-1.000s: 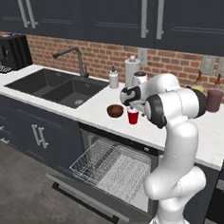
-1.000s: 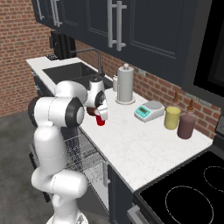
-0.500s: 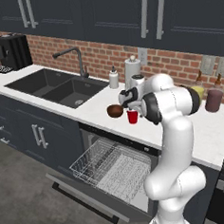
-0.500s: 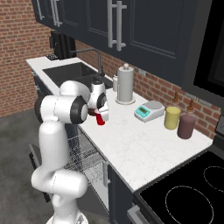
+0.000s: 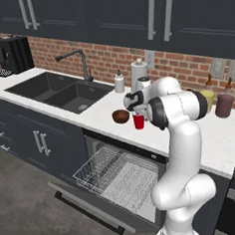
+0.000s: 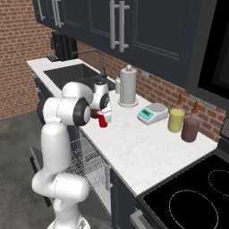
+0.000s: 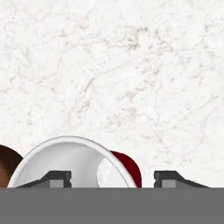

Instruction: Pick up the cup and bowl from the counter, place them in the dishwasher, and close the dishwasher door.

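The two-finger gripper (image 7: 113,177) sits low over the small red tapered cup with a white rim (image 7: 76,162) at the bottom of the hand view, its dark fingertips (image 7: 57,178) spread, one over the white inside, the other beyond the red wall; whether they grip it I cannot tell. In the left base view, mid-frame, the cup stands on the white marbled counter (image 5: 218,136) just right of the round dark brown bowl (image 5: 121,116). Below them lie the white wire rack (image 5: 116,174) and the lowered dark grey dishwasher door (image 5: 81,207).

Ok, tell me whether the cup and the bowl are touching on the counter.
Not touching. In the left base view the cup stands right beside the bowl, but a narrow strip of white counter shows between them; the hand view cuts both off at its bottom.
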